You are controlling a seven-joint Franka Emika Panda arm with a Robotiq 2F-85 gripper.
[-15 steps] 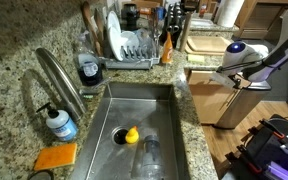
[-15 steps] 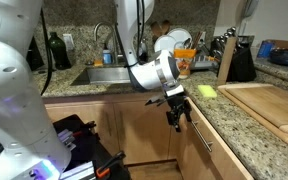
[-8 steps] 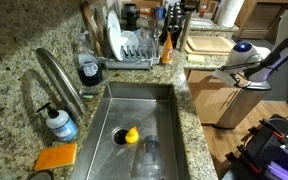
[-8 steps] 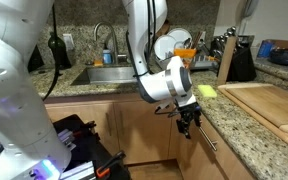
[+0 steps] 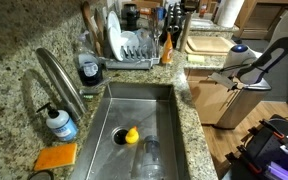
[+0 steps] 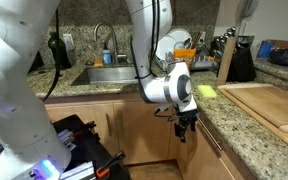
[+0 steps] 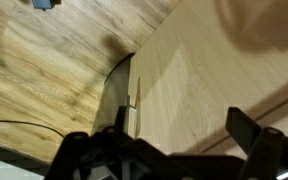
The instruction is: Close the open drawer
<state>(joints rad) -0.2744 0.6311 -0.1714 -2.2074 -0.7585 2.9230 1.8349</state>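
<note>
The drawer [image 5: 220, 102] has a light tan wooden front and sticks out below the granite counter. A pale strip of its inside shows at the top. It also shows in an exterior view [image 6: 212, 148] with a metal bar handle. My gripper [image 6: 185, 126] points down right at the drawer front, and shows beside the drawer in an exterior view [image 5: 236, 84]. In the wrist view my gripper [image 7: 169, 150] is open with nothing between the fingers. The tan wood panel [image 7: 204, 70] fills the right part of the picture close in front of them.
A steel sink [image 5: 144, 115] holds a yellow toy [image 5: 130, 135] and a glass. A dish rack [image 5: 129, 50] stands behind it and a soap bottle [image 5: 59, 122] beside it. A cutting board [image 6: 269, 100] lies on the counter. A dark robot stand with clamps is on the floor.
My gripper has moved down and in towards the drawer front, and the arm has swung closer to the cabinet.
</note>
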